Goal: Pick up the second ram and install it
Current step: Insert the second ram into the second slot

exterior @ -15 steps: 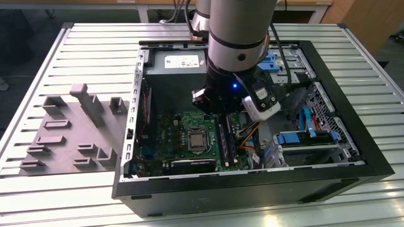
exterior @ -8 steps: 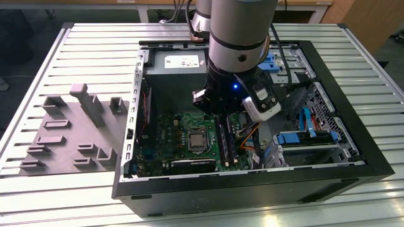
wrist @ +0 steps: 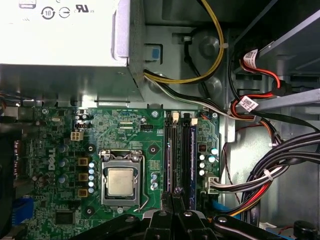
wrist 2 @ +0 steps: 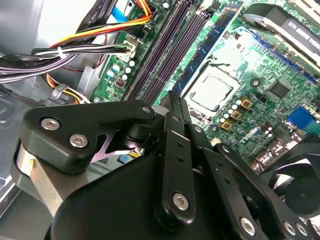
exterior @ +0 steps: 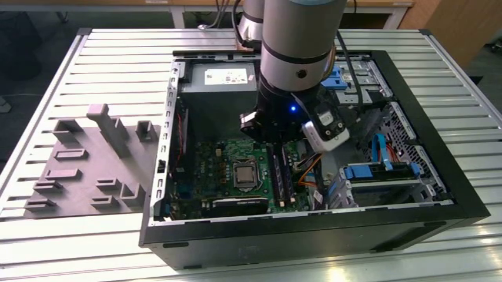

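- Fingers of the gripper sit pressed together with no gap showing between the tips, poised over the bank of memory slots; whether they pinch anything cannot be told.
- 1 robot arm reaches straight down into an open black computer case that lies on its side on a slatted metal table.
- At the exterior view's left, a grey fixture plate with light grey plastic uprights rests on the table just beside the case.
- Inside the case, a silver power supply sits beyond the green board, with bundles of black, yellow and red cables running along the board's edge beside the slots.
- 1 processor with a bare metal lid lies in its socket near the slots.
- Second ram, a thin dark strip with a row of small blocks, stands on edge along the slot bank on the processor's side, directly under the gripper in the exterior view; its near end is just beside the fingertips, and contact cannot be told.
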Motion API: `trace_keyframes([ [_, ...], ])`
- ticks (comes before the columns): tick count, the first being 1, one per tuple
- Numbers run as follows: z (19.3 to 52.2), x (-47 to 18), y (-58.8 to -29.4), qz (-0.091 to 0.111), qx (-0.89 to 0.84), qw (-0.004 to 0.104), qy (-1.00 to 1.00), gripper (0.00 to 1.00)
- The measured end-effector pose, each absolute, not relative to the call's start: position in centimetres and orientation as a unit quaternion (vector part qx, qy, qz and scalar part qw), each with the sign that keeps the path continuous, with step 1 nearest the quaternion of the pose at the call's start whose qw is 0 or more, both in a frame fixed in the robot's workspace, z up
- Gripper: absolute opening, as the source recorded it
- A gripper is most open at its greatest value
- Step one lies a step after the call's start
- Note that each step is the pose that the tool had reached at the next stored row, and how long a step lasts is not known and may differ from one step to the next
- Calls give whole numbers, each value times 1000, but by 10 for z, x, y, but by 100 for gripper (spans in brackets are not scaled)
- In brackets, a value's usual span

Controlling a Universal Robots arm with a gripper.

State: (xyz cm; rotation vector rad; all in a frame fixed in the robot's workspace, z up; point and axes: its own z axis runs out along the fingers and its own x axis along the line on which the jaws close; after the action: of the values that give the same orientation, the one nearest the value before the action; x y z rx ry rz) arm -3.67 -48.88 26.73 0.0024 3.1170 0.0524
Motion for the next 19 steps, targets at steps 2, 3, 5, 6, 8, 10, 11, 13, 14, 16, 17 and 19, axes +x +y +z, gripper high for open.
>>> trace_keyframes([
  [2,267,-36,-489,17,1,12,1000,12],
  [3,267,-36,-489,17,1,12,1000,12],
  [5,266,-36,-489,17,2,12,1000,12],
  [6,266,-36,-489,17,2,12,1000,12],
  [8,265,-36,-489,17,3,12,1000,12],
  [10,265,-35,-489,17,3,12,1000,12],
  [11,264,-35,-489,17,3,12,1000,12],
  [13,264,-35,-489,17,4,12,1000,12],
  [14,264,-34,-489,17,4,12,1000,12],
  [16,263,-34,-489,17,4,12,1000,12],
  [17,263,-34,-489,17,5,12,1000,12],
  [19,262,-34,-489,17,5,12,1000,12],
])
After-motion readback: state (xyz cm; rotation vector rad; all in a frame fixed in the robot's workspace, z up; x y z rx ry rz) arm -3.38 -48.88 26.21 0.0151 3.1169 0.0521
